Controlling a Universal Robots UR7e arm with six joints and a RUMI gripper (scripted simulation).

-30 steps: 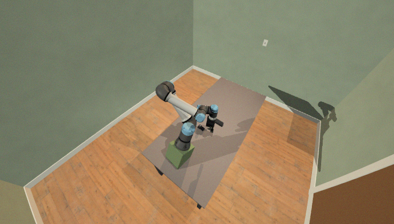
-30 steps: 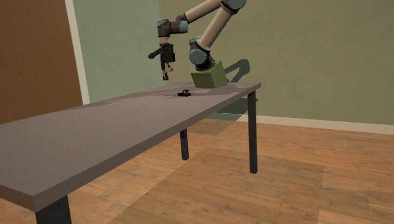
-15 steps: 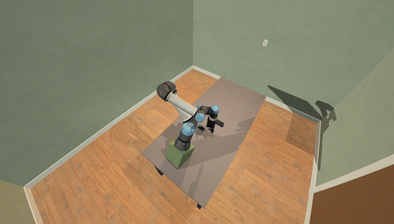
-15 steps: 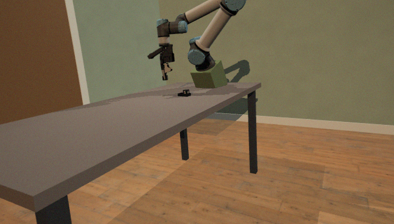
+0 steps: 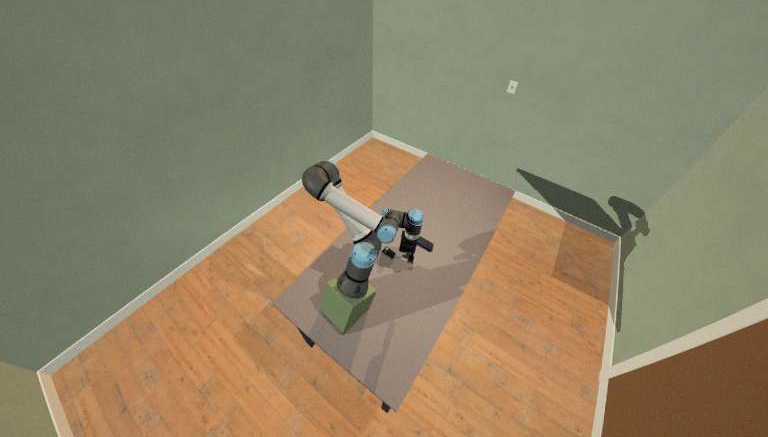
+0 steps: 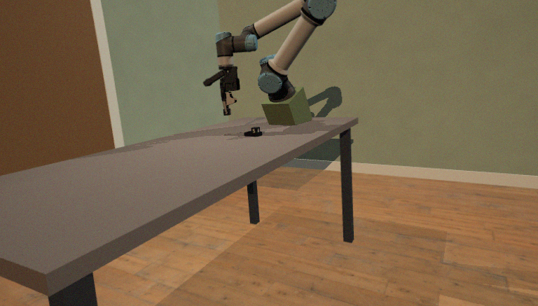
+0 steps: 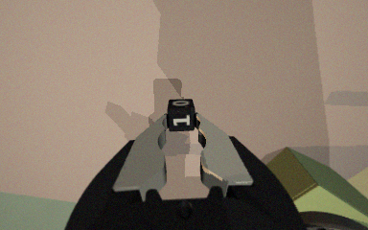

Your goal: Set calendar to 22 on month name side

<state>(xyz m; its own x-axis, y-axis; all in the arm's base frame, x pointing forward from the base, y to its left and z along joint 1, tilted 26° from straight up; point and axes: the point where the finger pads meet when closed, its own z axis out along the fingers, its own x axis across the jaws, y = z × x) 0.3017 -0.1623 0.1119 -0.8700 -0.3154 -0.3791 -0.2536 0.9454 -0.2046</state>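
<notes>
My gripper [image 7: 181,114] [image 6: 226,111] [image 5: 410,258] is shut on a small black number cube [image 7: 181,115]. The cube's face toward the wrist camera shows a white 1 lying sideways, and the face above it shows a 0. I hold the cube well above the grey table [image 6: 118,176] [image 5: 453,206] [image 7: 72,72]. The black calendar tray [image 6: 253,134] [image 5: 390,253] sits on the table below and to the right of the gripper in the exterior view, near the arm's base. A second cube stands in it with a white digit facing that camera. The tray is out of the wrist view.
The arm stands on a green block [image 6: 287,110] [image 5: 346,307] [image 7: 307,177] at one end of the table. The long table runs away from the base; wooden floor [image 6: 396,247] lies around it.
</notes>
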